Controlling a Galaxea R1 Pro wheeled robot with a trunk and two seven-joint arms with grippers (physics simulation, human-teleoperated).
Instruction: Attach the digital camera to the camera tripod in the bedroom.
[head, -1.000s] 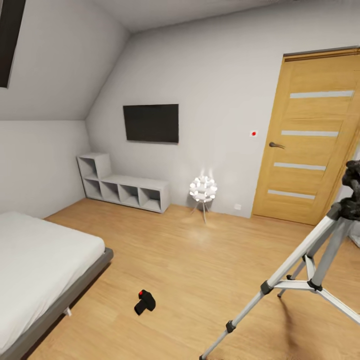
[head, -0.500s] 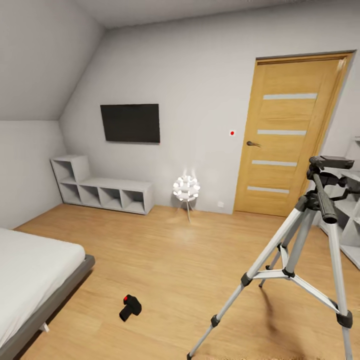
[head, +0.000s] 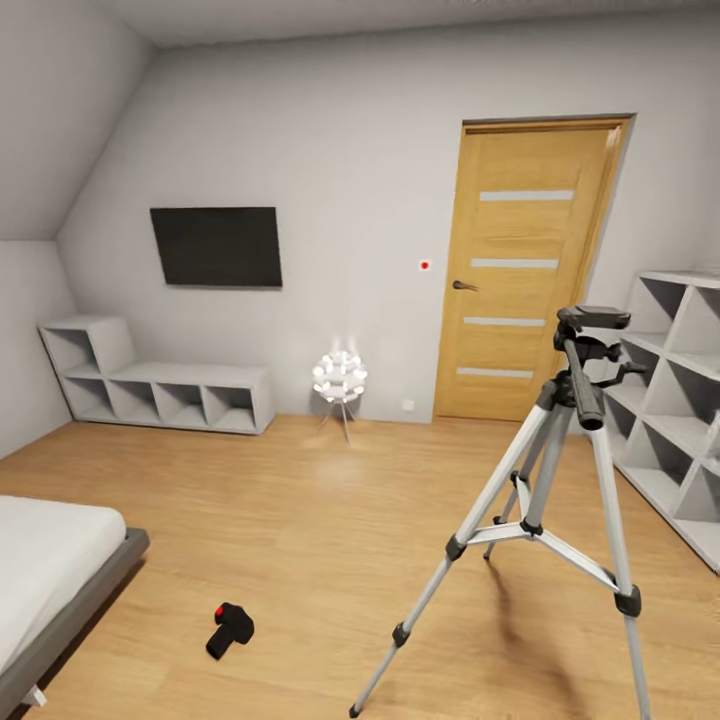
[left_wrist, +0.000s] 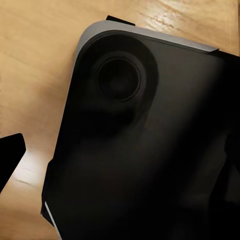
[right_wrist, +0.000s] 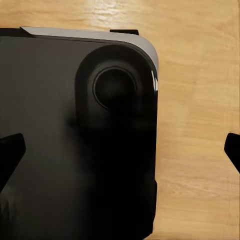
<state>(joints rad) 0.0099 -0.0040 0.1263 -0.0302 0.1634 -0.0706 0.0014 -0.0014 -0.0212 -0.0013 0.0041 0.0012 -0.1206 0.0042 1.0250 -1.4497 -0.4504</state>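
Digital camera (head: 230, 629) lies on floor (head: 330, 520) left of camera tripod (head: 560, 470), well apart; my gripper states: can't tell.

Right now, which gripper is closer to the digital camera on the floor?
Probably left: the digital camera lies left of the head view's middle, the side of the left gripper; the right gripper sits on the other side.

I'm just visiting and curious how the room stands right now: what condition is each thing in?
digital camera: lying on the floor, unattached.
camera tripod: standing, legs spread, head bare.
door: closed.
television: screen dark.
floor lamp: lit.
shelf unit: compartments look empty.
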